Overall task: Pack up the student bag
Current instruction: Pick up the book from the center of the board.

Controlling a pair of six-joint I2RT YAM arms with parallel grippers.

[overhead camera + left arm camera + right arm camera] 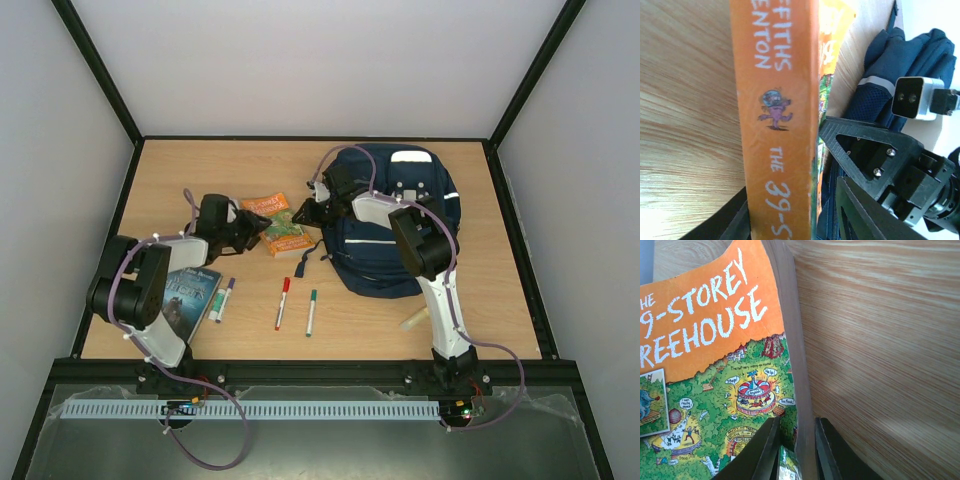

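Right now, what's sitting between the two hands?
The orange book, with the left hand at its spine and the right hand on its page edge, per the top view.

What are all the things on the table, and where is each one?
Navy fabric backpack: one, blue with white stripe, far right.
Orange paperback book: one, orange and green, left of the backpack, between both grippers.
Dark-covered book: one, blue-grey, near left.
Marker pens: three, purple-capped, red-capped, green-capped, in front.
Pale wooden block: one, beside the right arm.
Wooden table: one, light brown.
Left gripper: black, at the book's spine.
Right gripper: black, pinching the book's page edge.
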